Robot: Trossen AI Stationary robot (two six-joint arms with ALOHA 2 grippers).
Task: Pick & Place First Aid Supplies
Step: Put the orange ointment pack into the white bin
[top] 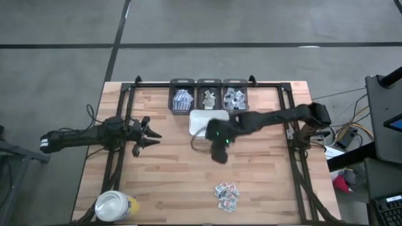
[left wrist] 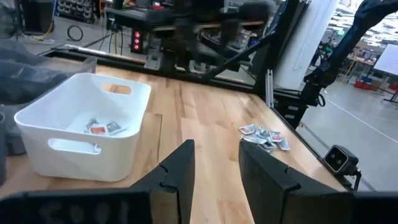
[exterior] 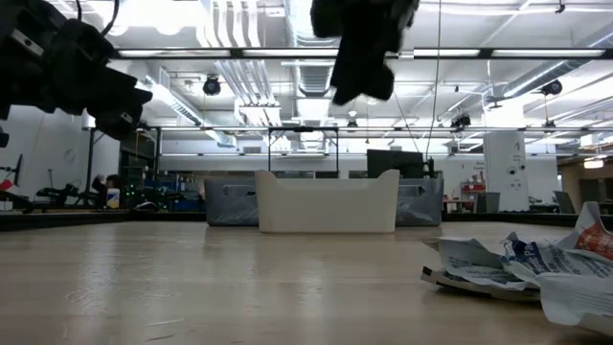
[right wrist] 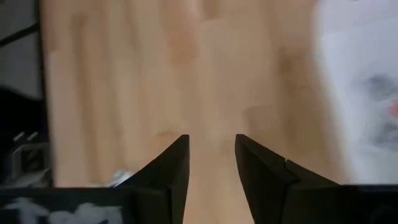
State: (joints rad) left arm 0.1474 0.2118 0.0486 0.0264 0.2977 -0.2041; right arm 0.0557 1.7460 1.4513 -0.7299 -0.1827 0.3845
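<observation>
- High view: the packets (top: 227,196) lie in a small loose heap on the near part of the wooden table (top: 169,169), right of centre, small flat white pieces with red and grey print. A white tray (top: 200,118) sits near the far side, just in front of three dark bins (top: 208,95) that also hold small packets. The right gripper (top: 219,148) hangs over the table just in front of the tray, well apart from the heap; its fingers are too dark and small here to read. The left gripper (top: 151,134) waits over the left side with its fingers parted and nothing between them. A yellow jar with a white lid (top: 114,206) stands at the near left corner.
- Low view: crumpled white packets (exterior: 532,269) with blue and red print fill the lower right, cut off at the edge. The tray (exterior: 328,202) stands behind, hiding most of the bins. Both arms show only as dark shapes at the top.
- Left wrist view: the left fingers (left wrist: 180,171) stand apart, empty. A few packets (left wrist: 102,128) with red print lie inside the tray (left wrist: 81,158); the heap (left wrist: 263,137) lies farther off on the wood.
- Right wrist view: the right fingers (right wrist: 175,169) stand apart over bare wood, holding nothing. The white tray (right wrist: 348,74) is blurred at one side, its contents hard to make out.
</observation>
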